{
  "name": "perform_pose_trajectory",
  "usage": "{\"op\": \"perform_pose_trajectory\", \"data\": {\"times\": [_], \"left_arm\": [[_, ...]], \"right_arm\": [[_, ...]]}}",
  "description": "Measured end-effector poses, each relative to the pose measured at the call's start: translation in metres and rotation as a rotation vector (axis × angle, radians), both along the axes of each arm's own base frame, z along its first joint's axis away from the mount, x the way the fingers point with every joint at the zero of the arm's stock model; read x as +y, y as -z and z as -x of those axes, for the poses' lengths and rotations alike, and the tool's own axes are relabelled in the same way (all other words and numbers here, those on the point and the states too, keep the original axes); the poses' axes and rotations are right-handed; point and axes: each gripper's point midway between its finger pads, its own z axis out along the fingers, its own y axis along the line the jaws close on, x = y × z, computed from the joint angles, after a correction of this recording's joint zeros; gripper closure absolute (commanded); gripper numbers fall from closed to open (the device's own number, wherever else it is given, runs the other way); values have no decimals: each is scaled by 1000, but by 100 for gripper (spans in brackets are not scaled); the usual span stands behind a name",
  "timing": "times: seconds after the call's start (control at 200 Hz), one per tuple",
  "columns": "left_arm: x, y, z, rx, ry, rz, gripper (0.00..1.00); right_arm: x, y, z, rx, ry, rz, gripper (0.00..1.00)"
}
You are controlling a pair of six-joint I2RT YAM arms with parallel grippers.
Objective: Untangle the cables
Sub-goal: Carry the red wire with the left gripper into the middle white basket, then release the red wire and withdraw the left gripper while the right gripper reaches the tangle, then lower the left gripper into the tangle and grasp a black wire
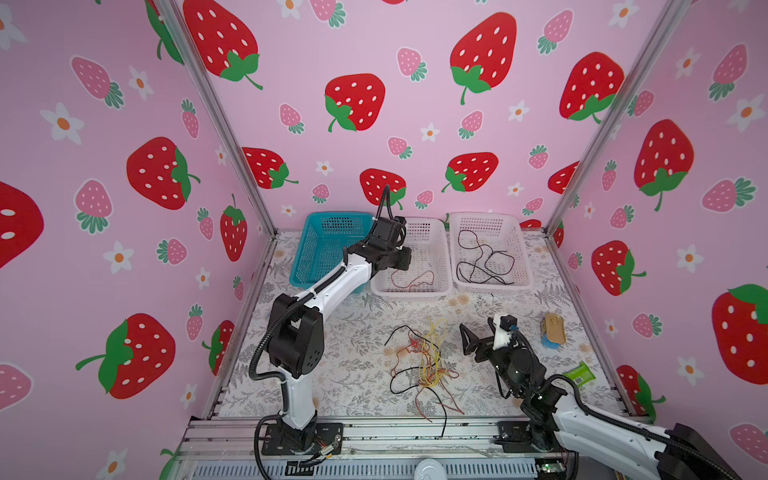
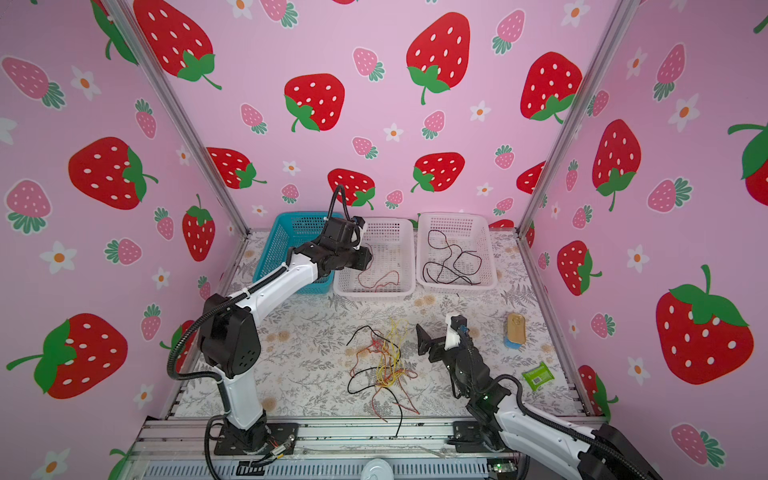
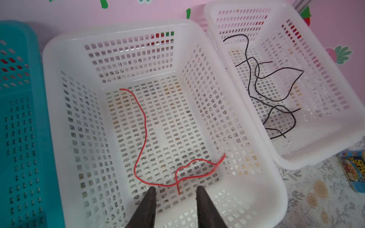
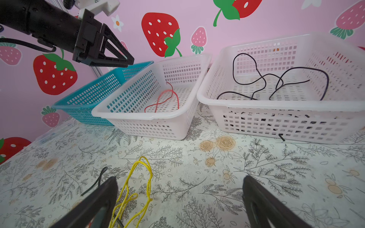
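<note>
A tangle of red, yellow and black cables lies on the floral table near the front. One red cable lies loose in the middle white basket. Black cable is coiled in the right white basket. My left gripper hangs over the middle basket, open, with the red cable's end below the gap and free of both fingers. To the right of the tangle, my right gripper is wide open and low over the table. A yellow loop lies by its finger.
A teal basket stands left of the white ones, partly under the left arm. A gold-topped tin and a green packet lie at the right of the table. Pink strawberry walls close in three sides.
</note>
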Motion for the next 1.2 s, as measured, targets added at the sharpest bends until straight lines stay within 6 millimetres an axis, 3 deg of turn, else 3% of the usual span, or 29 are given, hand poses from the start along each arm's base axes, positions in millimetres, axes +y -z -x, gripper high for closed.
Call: {"op": "perform_pose_trajectory", "data": {"times": [0.24,0.375,0.49,0.64,0.92,1.041,1.201], "left_arm": [[10,-32,15,-15,-20,17,55],[24,-59,49,-21,-52,93,54],[32,-63,85,2,-66,159,52],[30,-34,134,107,-65,203,51],[-1,50,215,374,-35,236,51],[-5,65,229,434,-56,252,51],[-20,70,225,453,-66,291,52]], "right_arm": [[19,8,0,42,-79,52,0],[43,8,-4,89,-158,93,4],[59,14,-5,142,-215,130,6],[64,29,-4,203,-235,176,6],[56,54,-11,278,-173,258,9],[56,60,-12,293,-169,274,18],[56,66,-16,291,-155,287,24]]}}
